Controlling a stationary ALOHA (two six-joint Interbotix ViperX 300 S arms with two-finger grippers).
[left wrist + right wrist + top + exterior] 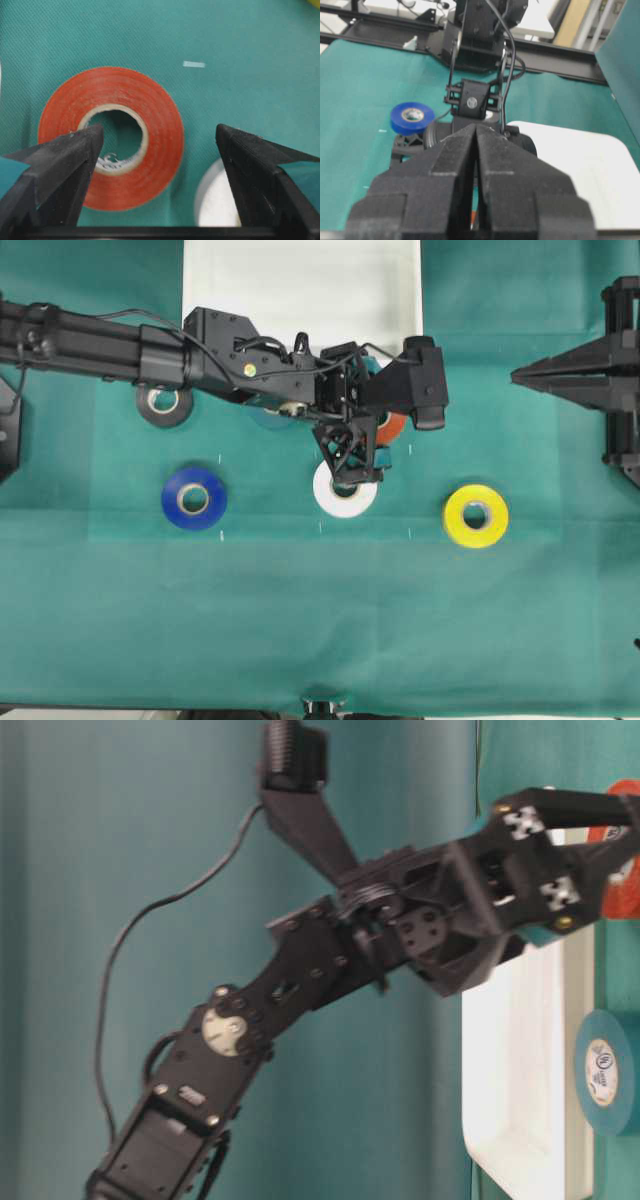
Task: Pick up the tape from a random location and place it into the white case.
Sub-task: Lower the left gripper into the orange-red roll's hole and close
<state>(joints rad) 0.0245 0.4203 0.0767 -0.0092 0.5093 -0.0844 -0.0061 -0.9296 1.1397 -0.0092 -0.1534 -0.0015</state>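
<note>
The orange-red tape (160, 130) lies flat on the green cloth, just in front of the white case (300, 290). In the overhead view only a sliver of the tape (393, 427) shows under the left arm. My left gripper (157, 132) is open over it. One fingertip (92, 137) is over the roll's hole and the other (225, 137) is outside the ring, so the jaws straddle one side of the roll. My left gripper (400, 410) reaches across the middle. My right gripper (476, 127) is shut and empty, parked at the right edge (520, 373).
A white roll (345, 502) lies right beside the tape, partly under the wrist. A teal roll (270, 418) is mostly hidden under the arm. A black roll (164, 403), a blue roll (194, 498) and a yellow roll (476, 515) lie apart on the cloth.
</note>
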